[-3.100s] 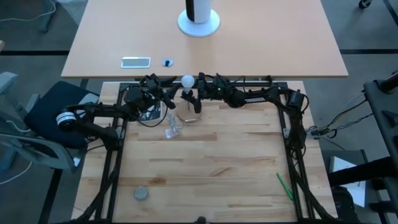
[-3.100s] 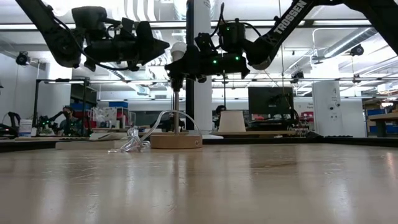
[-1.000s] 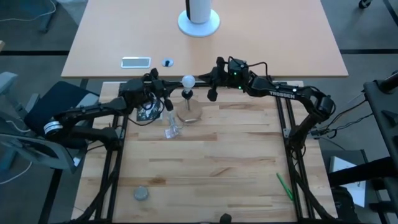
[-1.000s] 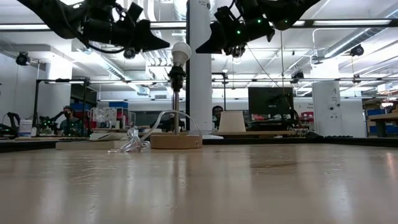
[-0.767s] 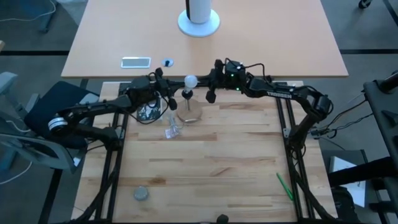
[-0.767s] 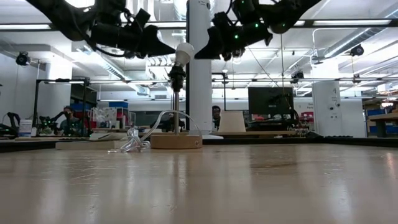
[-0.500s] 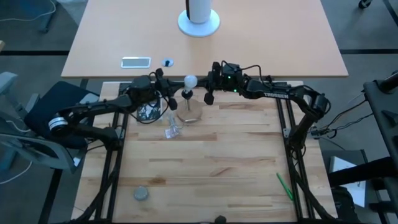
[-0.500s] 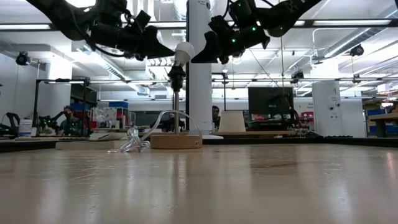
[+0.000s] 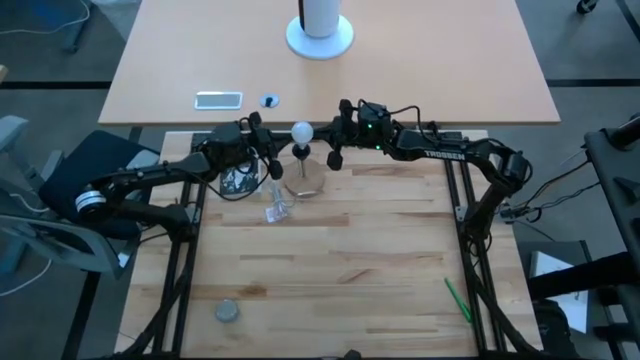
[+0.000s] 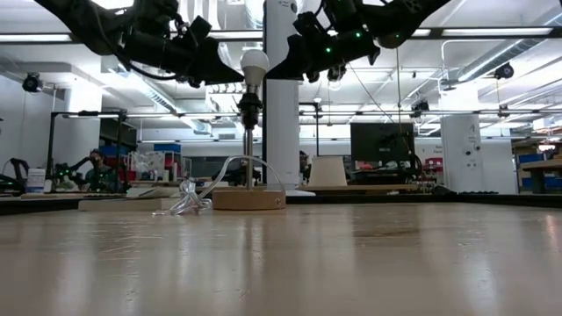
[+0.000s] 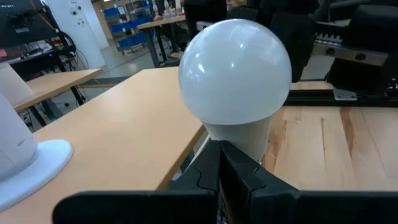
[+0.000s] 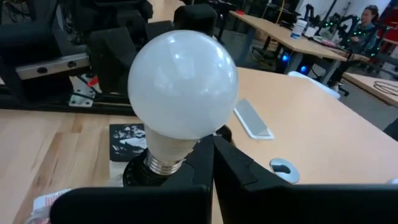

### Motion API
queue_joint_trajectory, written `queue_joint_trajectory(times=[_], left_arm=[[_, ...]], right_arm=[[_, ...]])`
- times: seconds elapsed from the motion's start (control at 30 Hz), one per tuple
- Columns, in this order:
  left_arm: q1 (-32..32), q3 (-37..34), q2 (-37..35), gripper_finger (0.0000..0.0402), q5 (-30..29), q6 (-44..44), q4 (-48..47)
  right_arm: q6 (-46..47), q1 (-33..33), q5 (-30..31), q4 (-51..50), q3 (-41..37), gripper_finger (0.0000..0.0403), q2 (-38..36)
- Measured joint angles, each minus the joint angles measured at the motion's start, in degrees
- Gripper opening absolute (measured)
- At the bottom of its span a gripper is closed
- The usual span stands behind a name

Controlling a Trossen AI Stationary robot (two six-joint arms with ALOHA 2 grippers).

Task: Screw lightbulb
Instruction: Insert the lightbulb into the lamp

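Observation:
The lightbulb (image 10: pixel 254 63), white and frosted, stands upright in the black socket (image 10: pixel 249 101) of a small lamp. The lamp has a thin stem and a round wooden base (image 9: pixel 304 180) at the table's far middle. Part of the bulb's silvery thread (image 12: pixel 163 163) shows above the socket. My left gripper (image 10: pixel 237 77) is shut, and its tip is at the bulb's neck on the table's left side. My right gripper (image 10: pixel 274 75) is shut too and mirrors it from the right side. Both show in the high view, left gripper (image 9: pixel 280 147) and right gripper (image 9: pixel 322 143). My left gripper lays its shut fingertips (image 11: pixel 219 149) against the bulb's tapering neck (image 11: pixel 249 134), just under the globe. It comes nearly level from the table's left. The bulb stands upright in the socket. My right gripper lays its shut fingertips (image 12: pixel 211 146) against the opposite side of the neck (image 12: pixel 177 146), above the thread. It comes nearly level from the table's right.
A crumpled clear plastic piece (image 9: pixel 275 205) lies just left of the lamp base, and a black-and-white card (image 9: pixel 237 180) is beside it. A grey disc (image 9: pixel 227 312) and a green pen (image 9: pixel 458 300) lie near the front edge. The far table holds a phone (image 9: pixel 218 99) and a white post foot (image 9: pixel 320 38).
Both grippers have closed in on the bulb, the left toward the table's right and the right toward its left, both staying shut. The bulb leaned toward the right gripper half a second ago. It now stands upright on the socket.

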Motion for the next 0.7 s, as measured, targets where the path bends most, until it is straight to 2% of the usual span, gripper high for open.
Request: queue_joint_trajectory(times=[0.43,0.7], left_arm=[[0.0,0.0,0.0,0.0000,-0.1,-0.8,-1.2],[0.0,0.0,-1.0,0.0000,-3.7,-2.7,-2.2]], right_arm=[[0.2,0.1,0.5,-0.2,0.0,0.0000,0.0],[0.2,0.1,1.4,0.1,0.0,0.0000,0.1]])
